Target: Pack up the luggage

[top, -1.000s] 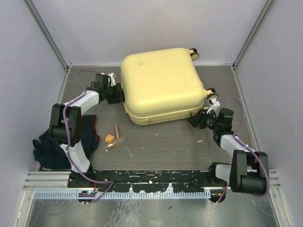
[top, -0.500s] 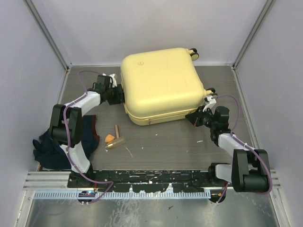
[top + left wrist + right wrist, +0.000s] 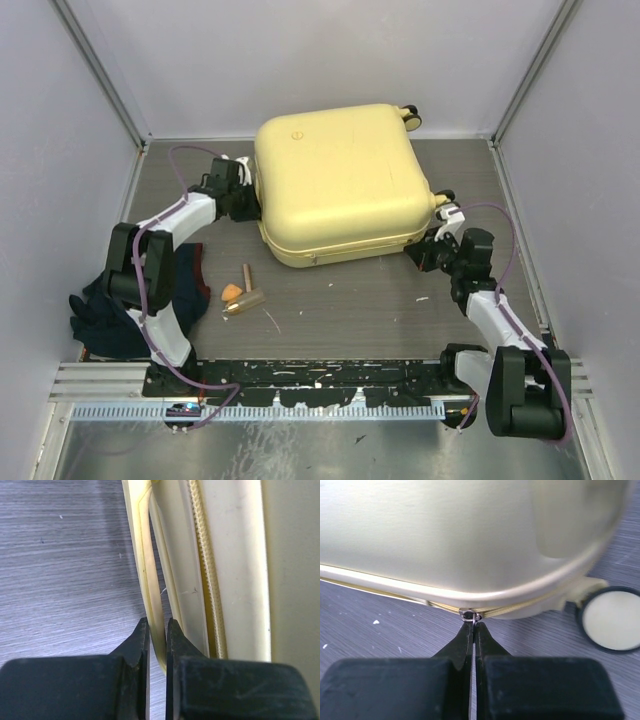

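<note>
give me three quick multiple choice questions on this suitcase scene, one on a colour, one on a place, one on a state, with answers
1. What colour is the luggage shell?
A. red
B. pale yellow
C. blue

2. Where does the dark clothing lie?
A. on top of the luggage
B. at the near-left corner of the table
C. at the far-right corner

3. How is the right gripper?
A. wide open
B. shut on clothing
C. shut on the small metal pull at the luggage seam

Answers: 1 B, every view shows pale yellow; 2 B, the top view shows the heap there; 3 C, the right wrist view shows the fingertips pinched on the pull.
</note>
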Tool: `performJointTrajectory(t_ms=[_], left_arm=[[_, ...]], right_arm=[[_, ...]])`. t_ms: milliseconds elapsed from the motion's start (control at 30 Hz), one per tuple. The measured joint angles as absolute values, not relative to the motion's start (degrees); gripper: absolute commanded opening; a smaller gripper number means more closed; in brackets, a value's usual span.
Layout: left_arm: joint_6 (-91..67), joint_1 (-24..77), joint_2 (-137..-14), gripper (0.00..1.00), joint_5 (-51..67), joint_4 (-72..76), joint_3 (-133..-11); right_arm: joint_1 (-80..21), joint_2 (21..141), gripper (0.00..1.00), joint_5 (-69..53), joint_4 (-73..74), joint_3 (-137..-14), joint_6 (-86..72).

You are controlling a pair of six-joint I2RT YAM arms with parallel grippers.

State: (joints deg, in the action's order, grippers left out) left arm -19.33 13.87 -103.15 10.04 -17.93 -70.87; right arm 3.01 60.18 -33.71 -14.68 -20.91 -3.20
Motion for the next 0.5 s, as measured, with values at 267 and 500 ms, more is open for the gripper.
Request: performJointTrajectory(t_ms=[267, 500], left_arm=[[-17.89, 11.35, -103.98, 0.0, 13.91, -22.31, -72.97], [-15.31, 9.72, -106.87, 0.0, 17.85, -27.16, -77.28]], right_arm=[[13.85, 59.53, 0.01, -41.78, -9.87, -21.93, 4.51], [19.62, 62.54, 0.01, -49.39, -10.28, -23.16, 10.79]])
